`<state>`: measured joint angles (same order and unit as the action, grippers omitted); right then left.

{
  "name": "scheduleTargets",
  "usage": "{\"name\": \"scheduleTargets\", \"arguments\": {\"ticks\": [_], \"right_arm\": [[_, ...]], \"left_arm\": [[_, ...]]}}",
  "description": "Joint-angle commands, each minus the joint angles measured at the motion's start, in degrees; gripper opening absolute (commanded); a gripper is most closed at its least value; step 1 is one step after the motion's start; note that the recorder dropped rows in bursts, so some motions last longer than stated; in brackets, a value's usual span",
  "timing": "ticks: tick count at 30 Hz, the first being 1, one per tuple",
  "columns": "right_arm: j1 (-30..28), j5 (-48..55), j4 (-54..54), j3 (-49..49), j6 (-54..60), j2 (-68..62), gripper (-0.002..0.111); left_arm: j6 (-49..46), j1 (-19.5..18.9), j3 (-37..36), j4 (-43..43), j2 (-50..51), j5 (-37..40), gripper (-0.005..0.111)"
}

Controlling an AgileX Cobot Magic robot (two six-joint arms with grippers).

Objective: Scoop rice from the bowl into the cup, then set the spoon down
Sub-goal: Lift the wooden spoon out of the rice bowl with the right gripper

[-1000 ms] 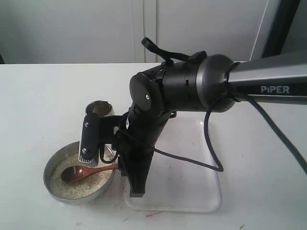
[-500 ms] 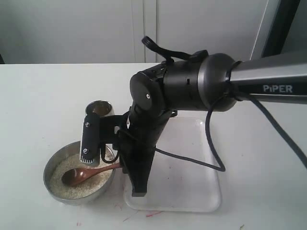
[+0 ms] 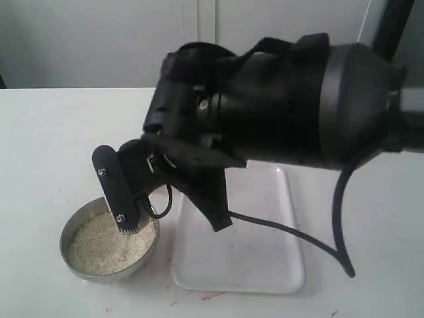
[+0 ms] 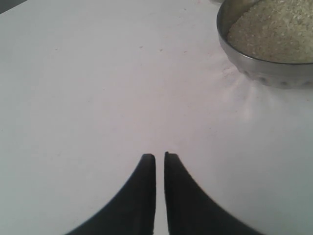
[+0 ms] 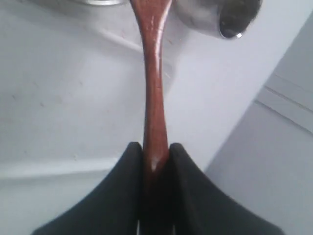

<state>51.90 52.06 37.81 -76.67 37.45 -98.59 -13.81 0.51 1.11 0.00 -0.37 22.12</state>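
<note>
The right gripper is clamping the single spoon: its two black fingers are pressing on either side of the slim reddish-brown handle, close to its end, with no gap showing. The handle is running straight out from the fingers and widening at the edge of the right wrist view, where the spoon's oval bowl is cut off, so whether it is carrying any rice cannot be told. One cup is standing just beside that far end of the spoon; its mouth is showing, but what is inside is too dim to read.

In the exterior view the bulky right arm is filling the middle and hiding both spoon and cup. The arm's black wrist-camera housing is hanging over the tray-side rim of the one bowl, which is sitting on the white table and holding a level bed of rice. One clear tray is lying just beside the bowl, under the arm.

The left gripper is hovering over bare table, its two fingers drawn almost together with only a thin slit between them and nothing held. The bowl is sitting near it, apart from the fingertips, with the rice filling it.
</note>
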Motion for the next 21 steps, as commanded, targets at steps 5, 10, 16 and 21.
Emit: {"name": "scheduleTargets", "arguments": {"ticks": [5, 10, 16, 21], "right_arm": [[9.88, 10.39, 20.33, -0.57, -9.3, -3.3, 0.0], [12.15, 12.06, 21.42, -0.57, -9.3, -6.46, 0.0], [12.05, 12.1, 21.15, -0.57, -9.3, -9.31, 0.0], [12.05, 11.13, 20.92, -0.57, -9.51, -10.03, 0.0]], "left_arm": [[0.33, 0.22, -0.53, -0.32, 0.37, 2.77, 0.014], [0.33, 0.22, -0.53, -0.32, 0.37, 2.77, 0.014], [0.33, 0.22, -0.53, -0.32, 0.37, 2.77, 0.014], [0.33, 0.22, -0.53, -0.32, 0.37, 2.77, 0.014]]}}
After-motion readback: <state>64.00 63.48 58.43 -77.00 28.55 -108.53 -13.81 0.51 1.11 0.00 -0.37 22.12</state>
